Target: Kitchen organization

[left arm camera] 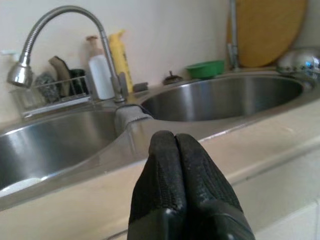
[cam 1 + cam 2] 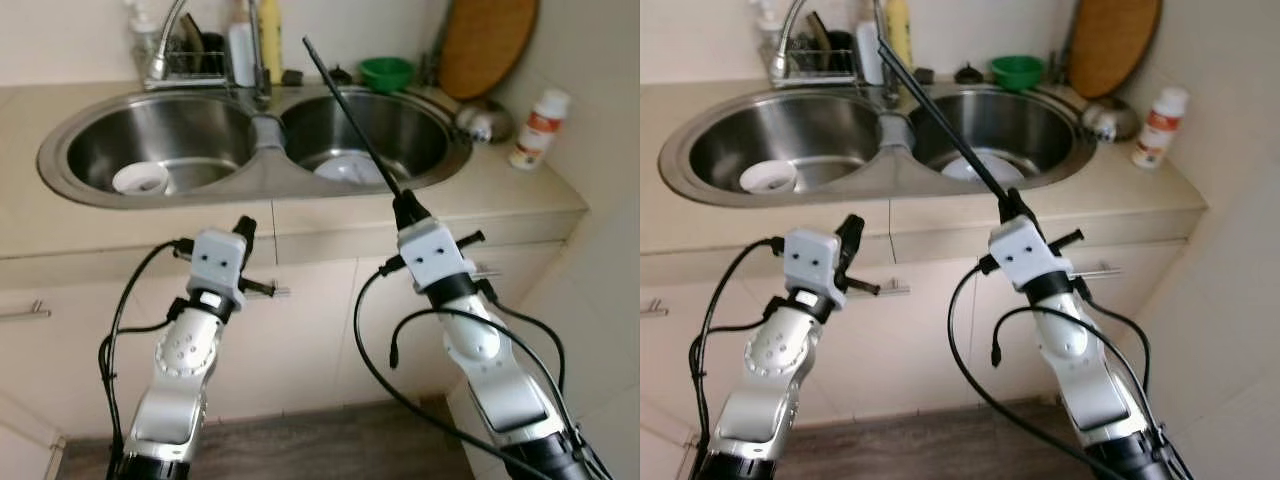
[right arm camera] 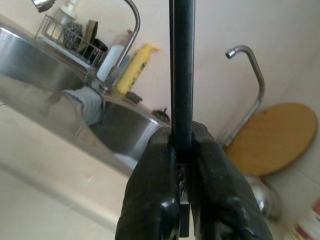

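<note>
Nearest to me, my left gripper (image 1: 176,142) hovers in front of the beige stone surface (image 2: 30,225), its black fingers (image 1: 162,165) pressed together with nothing between them. My right gripper (image 3: 182,145) is raised just beside the surface's front edge, fingers clamped on the lower end of a long thin black rod (image 2: 350,115). The rod slants up and away over the right basin of the stainless steel double sink (image 2: 255,170); its far tip crosses the clutter behind the sink, and I cannot tell what kind of utensil it is. Its lowest end is hidden between my fingers.

In the left basin sits a small white round bowl (image 2: 140,178). In the right basin lies a white plate (image 2: 345,168), partly covered by the rod. Behind the sink stand a curved chrome tap (image 1: 60,30), a yellow bottle (image 2: 270,40) cut off at the top, a green plastic bowl (image 2: 386,72) and a round wooden board (image 2: 485,42) leaning on the wall. A white bottle with an orange label (image 2: 538,128) stands on the surface at far right.
</note>
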Tool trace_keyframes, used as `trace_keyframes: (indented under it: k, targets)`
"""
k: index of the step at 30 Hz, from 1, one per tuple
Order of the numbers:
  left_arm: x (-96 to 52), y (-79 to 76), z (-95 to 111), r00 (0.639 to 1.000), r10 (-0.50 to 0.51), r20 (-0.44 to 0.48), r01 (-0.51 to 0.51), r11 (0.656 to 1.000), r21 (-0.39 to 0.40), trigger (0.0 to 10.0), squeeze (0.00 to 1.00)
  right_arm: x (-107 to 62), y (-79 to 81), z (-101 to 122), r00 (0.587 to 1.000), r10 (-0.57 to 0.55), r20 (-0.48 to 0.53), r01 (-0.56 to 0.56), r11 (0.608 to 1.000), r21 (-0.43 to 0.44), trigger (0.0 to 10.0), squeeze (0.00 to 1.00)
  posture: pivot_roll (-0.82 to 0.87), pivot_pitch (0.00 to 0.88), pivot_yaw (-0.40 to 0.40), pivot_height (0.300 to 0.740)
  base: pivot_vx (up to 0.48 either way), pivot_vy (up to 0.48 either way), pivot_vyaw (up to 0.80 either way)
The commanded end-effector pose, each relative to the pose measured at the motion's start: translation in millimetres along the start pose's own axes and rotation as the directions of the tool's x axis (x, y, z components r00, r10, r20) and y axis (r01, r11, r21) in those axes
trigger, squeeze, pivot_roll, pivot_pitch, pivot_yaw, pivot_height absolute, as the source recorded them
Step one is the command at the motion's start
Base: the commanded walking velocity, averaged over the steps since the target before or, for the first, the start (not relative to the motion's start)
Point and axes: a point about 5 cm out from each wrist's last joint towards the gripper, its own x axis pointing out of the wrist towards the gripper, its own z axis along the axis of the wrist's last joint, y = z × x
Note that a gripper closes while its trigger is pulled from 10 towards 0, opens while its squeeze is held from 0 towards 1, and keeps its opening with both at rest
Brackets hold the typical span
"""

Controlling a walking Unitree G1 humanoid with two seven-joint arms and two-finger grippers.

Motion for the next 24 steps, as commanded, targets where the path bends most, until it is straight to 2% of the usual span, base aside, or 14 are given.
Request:
trace_keyframes:
  k: [1,3,4,6,7,14,18,24]
  targets:
    - [1.2,-4.2,4.7,1.000,-0.023,0.021,0.023,1.000,0.008,10.0,0.00,2.3,-6.4,2.9,1.000,-0.022,0.009,0.022,1.000,-0.004,0.0,0.00,0.14,0.000,-0.048,0.740,0.322,0.000,0.80]
    - [1.1,-4.1,4.7,1.000,-0.022,0.021,0.022,1.000,0.008,10.0,0.00,2.7,-6.6,3.2,1.000,-0.022,0.009,0.022,1.000,-0.004,0.0,0.00,0.14,0.000,-0.048,0.740,0.322,0.000,0.80]
    - [1.2,-3.9,4.8,1.000,-0.022,0.021,0.021,1.000,0.007,10.0,0.00,4.2,-8.0,5.0,1.000,-0.028,0.014,0.028,1.000,-0.004,4.5,0.00,0.14,0.000,-0.048,0.740,0.315,0.000,0.80]
    - [1.5,-3.6,5.1,1.000,-0.020,0.022,0.020,1.000,0.007,10.0,0.00,6.9,-10.5,8.7,0.999,-0.040,0.025,0.040,0.999,-0.004,9.1,0.00,0.15,0.000,-0.048,0.740,0.315,0.000,0.76]
    - [1.8,-3.2,5.3,1.000,-0.019,0.023,0.018,1.000,0.008,10.0,0.00,10.5,-13.9,13.2,0.998,-0.055,0.038,0.055,0.998,0.015,10.0,0.00,0.14,0.000,-0.048,0.740,0.315,0.000,0.00]
    - [3.0,-2.8,6.6,0.999,-0.014,0.031,0.013,1.000,0.007,10.0,0.00,17.8,-19.0,17.3,0.996,-0.075,0.043,0.072,0.996,0.051,10.0,0.00,0.15,0.000,-0.049,0.740,0.286,0.000,0.00]
    - [3.5,-2.1,8.0,0.999,-0.008,0.038,0.008,1.000,0.008,10.0,0.00,21.4,-18.5,15.0,0.997,-0.080,0.018,0.078,0.993,0.086,10.0,0.00,0.15,0.000,-0.050,0.740,0.000,0.000,0.00]
    - [3.9,-1.9,9.8,0.999,-0.005,0.050,0.005,1.000,0.003,10.0,0.00,27.0,-17.4,-0.1,0.991,-0.082,-0.104,0.096,0.985,0.142,10.0,0.00,0.15,0.000,-0.051,0.740,0.000,0.000,0.00]
